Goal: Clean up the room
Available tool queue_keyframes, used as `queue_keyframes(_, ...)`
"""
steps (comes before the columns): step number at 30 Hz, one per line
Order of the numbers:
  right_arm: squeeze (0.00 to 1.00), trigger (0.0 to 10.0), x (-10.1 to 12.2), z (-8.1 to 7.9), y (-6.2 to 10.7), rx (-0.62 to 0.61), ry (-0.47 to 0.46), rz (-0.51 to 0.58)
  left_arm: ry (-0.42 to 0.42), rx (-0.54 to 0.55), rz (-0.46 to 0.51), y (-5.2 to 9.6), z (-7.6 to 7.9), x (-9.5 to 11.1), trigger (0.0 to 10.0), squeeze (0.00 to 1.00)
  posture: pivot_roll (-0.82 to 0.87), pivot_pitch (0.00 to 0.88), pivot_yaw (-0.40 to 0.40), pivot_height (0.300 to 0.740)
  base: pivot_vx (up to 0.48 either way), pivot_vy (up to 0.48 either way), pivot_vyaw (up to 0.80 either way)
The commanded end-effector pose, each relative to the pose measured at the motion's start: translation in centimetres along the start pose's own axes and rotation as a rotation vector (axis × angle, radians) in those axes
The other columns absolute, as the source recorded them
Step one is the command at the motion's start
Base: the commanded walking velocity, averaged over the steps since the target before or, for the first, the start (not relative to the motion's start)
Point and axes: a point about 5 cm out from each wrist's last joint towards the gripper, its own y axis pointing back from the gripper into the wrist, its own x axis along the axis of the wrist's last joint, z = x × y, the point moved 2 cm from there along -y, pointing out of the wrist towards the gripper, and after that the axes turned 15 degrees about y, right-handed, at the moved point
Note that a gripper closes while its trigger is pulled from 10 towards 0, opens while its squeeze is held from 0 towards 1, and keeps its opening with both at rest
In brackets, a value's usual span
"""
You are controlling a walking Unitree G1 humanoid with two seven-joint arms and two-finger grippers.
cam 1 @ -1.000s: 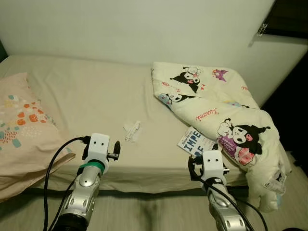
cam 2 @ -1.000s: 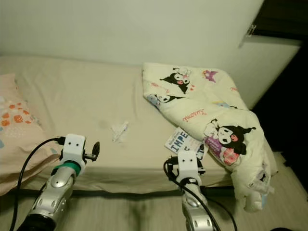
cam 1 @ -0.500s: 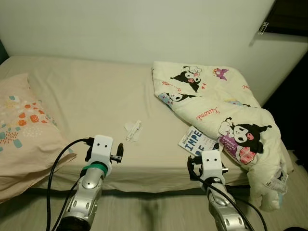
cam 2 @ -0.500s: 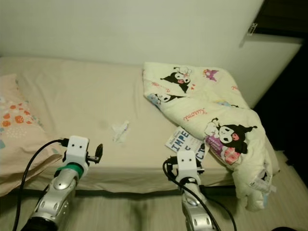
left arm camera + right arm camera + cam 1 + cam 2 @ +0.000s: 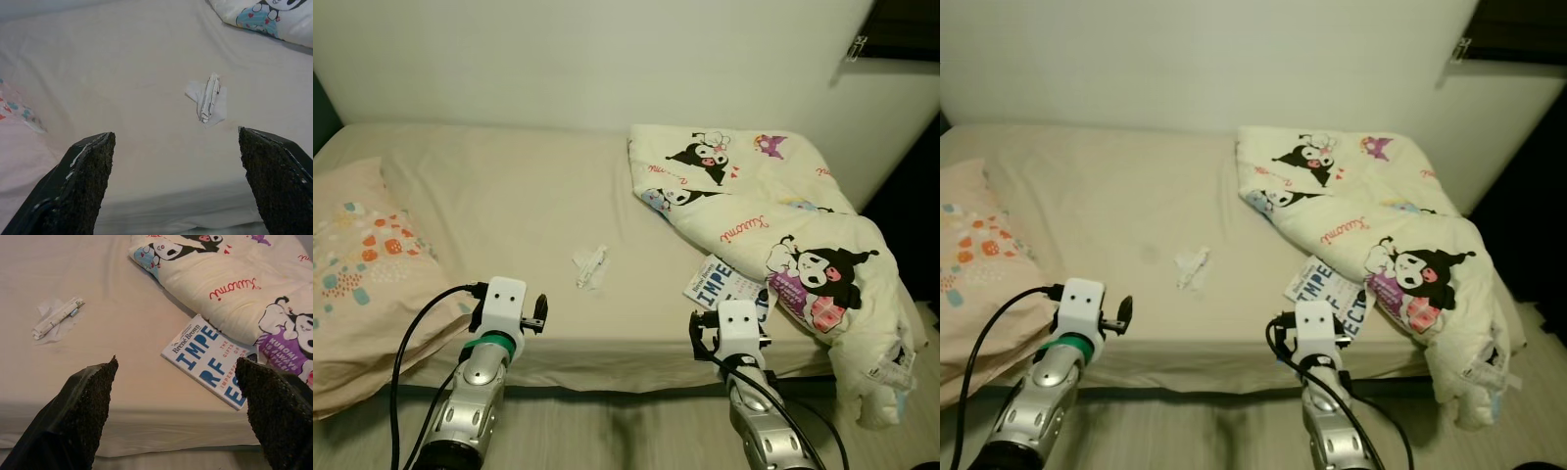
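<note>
- On the bed, head views: nothing looks tidied yet. A crumpled wrapper lies mid-mattress, a book sits at about 4 o'clock from it, beside the rumpled blanket, and a pillow lies at 9 o'clock. Both arms are held short of the bed edge.
- Left wrist view: the left gripper has its fingers wide apart and empty, with the wrapper at about 12 o'clock beyond them.
- Right wrist view: the right gripper also has its fingers apart and empty. The book cover reads "Brené Brown" and "IMPE"; the blanket is printed "Kuromi".
</note>
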Motion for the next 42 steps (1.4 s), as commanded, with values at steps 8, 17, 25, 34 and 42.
queue_keyframes(8,0.00,10.0,-0.3,-0.7,0.2,0.007,-0.002,-0.026,-0.005,-0.012,-0.042,0.5,0.2,-1.3,10.0,0.00,-0.01,0.009,0.056,0.740,0.000,0.000,0.00)
queue_keyframes(17,0.00,10.0,-0.4,-0.8,0.4,0.002,-0.009,-0.029,-0.004,-0.015,-0.049,0.6,0.4,-1.6,10.0,0.00,0.00,0.010,0.050,0.740,0.000,0.000,0.00)
queue_keyframes(25,0.00,10.0,-0.6,-0.8,0.4,0.002,-0.014,-0.047,0.009,-0.015,-0.030,0.5,0.1,-1.0,10.0,0.00,0.02,0.009,0.045,0.740,0.000,0.000,0.00)
queue_keyframes(34,0.00,10.0,-0.3,-0.3,0.5,-0.003,-0.028,-0.018,0.013,-0.036,-0.010,0.2,1.1,-0.3,10.0,0.00,0.02,0.000,0.027,0.740,0.000,0.000,0.00)
queue_keyframes(42,0.00,10.0,0.2,-0.1,0.6,-0.007,0.009,0.026,0.008,-0.073,0.019,0.1,1.5,0.8,10.0,0.00,0.03,0.000,0.040,0.740,0.000,0.000,0.00)
